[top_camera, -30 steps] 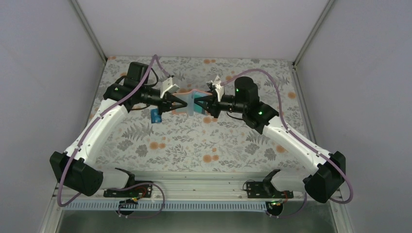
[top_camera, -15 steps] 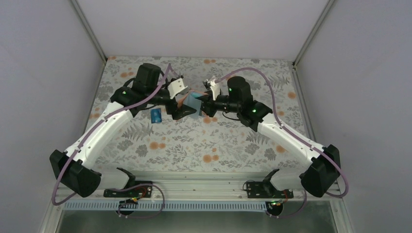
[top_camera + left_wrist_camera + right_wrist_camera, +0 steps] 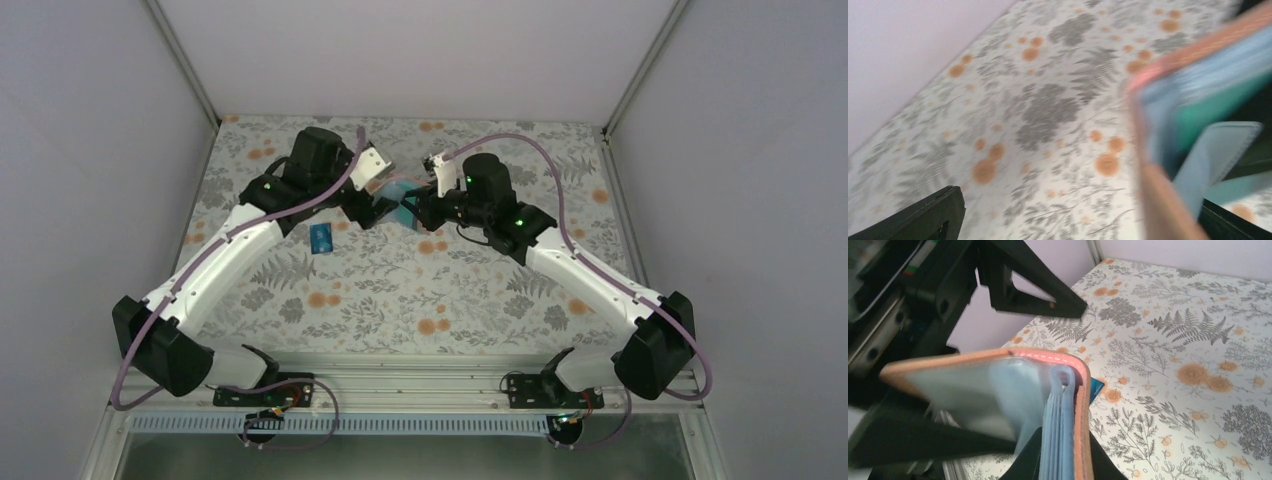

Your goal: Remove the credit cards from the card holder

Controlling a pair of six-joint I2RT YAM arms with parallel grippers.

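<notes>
- Gripping the one holder (image 3: 1081, 410) by its lower edge, the right gripper (image 3: 1064, 462) has one finger pressed against the tan cover and the other against the pale-blue sleeves inside. The holder stands open above the table (image 3: 450, 290), in the upper centre of the top view, where the two arms meet.
- The left gripper (image 3: 382, 208) is just beside the holder with its two fingers spread wide, one at the lower left of its wrist view and one at the lower right. The cover's edge is close to the right-hand finger. That view is too blurred to tell whether they touch.
- One teal card (image 3: 1213, 100) shows inside the holder, at the right of the left wrist view.
- Several pale-blue sleeves (image 3: 1055, 435) fan from the spine in the right wrist view; their number is unclear.
- One blue card (image 3: 320, 238) lies flat on the table, left of centre in the top view, apart from the holder and from both grippers.
</notes>
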